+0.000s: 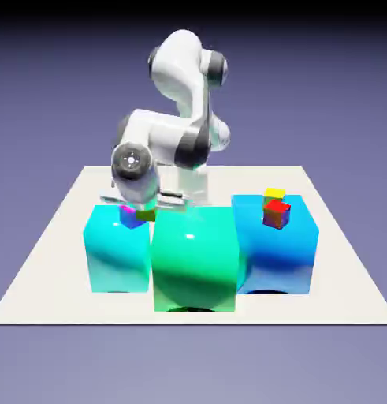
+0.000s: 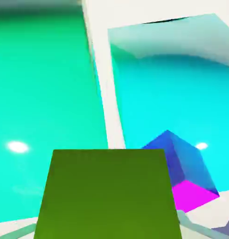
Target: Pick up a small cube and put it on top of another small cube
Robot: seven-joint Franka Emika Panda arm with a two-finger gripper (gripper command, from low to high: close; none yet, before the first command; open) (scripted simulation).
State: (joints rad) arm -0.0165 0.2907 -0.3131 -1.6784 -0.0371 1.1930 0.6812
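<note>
The tiny lime yellow-green cube (image 2: 107, 193) fills the bottom of the hand view, held between the fingers and hiding them. In the exterior view my gripper (image 1: 146, 207) is shut on this lime cube (image 1: 147, 214), a little above the gap between the cyan block and the green block. The tiny cube with a magenta top and blue-purple sides (image 2: 183, 170) sits on the cyan block (image 2: 181, 88), just beside the lime cube. Seen from the exterior view, the magenta-topped cube (image 1: 131, 215) lies to the left of the lime one, partly hidden by the hand.
Three big glossy blocks stand in a row: cyan (image 1: 117, 252), green (image 1: 196, 260) and blue (image 1: 279, 248). A tiny bright yellow cube (image 1: 274, 193) and a tiny red cube (image 1: 277, 213) rest on the blue block. The green block (image 2: 41, 93) is close beside the held cube.
</note>
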